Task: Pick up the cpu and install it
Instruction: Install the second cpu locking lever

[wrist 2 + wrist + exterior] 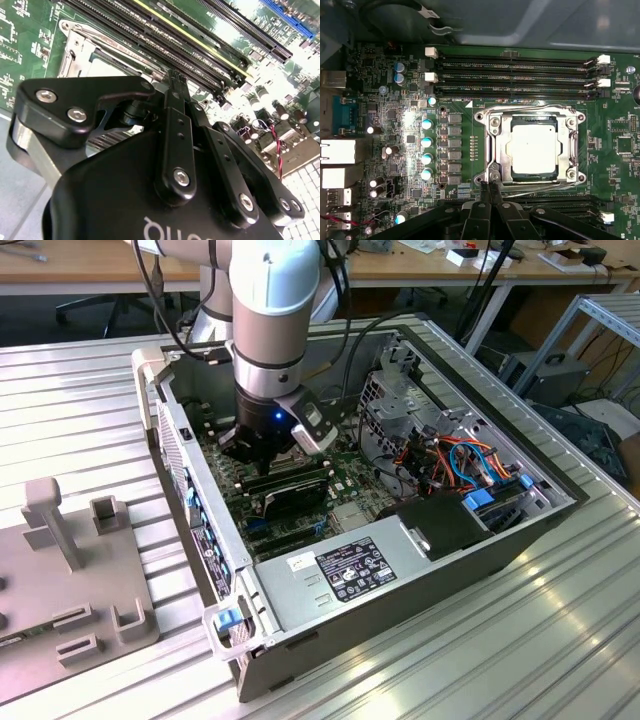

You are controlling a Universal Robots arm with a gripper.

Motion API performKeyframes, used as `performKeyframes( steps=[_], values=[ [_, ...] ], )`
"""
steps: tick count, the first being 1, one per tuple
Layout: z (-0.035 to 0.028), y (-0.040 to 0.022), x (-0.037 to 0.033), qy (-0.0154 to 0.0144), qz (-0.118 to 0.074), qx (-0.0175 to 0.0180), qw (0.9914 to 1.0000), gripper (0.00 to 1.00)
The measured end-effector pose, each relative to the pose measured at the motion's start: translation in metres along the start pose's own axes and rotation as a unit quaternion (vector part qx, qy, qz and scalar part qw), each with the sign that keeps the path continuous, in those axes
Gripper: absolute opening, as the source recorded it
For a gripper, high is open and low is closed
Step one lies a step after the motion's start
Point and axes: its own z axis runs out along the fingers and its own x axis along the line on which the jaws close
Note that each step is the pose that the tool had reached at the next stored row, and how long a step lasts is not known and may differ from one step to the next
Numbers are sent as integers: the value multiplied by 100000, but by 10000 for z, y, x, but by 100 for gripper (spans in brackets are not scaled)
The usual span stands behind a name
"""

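Black end effector [490, 192], fingers pressed together and holding nothing, hangs just beside the socket frame [496, 150] where the cpu [534, 148] sits seated.

a grey fixture block [70, 570] rests on the ribbed metal table [500, 640] beside the open computer case [400, 580].

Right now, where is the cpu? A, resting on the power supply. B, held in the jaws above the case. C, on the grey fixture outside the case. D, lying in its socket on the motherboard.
D: in the first wrist view the cpu lies in the socket, inside the metal frame, while the gripper sits shut at the frame's edge holding nothing.
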Motion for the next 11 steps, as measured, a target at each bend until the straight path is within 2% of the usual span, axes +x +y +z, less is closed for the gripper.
performKeyframes(
  steps=[4, 8, 11],
  values=[
    [41, 3, 4, 6, 3, 25, 100000, 11],
    [80, 46, 6, -23, -2, 4, 100000, 11],
    [92, 46, 8, 23, -6, 28, 100000, 11]
  ],
)
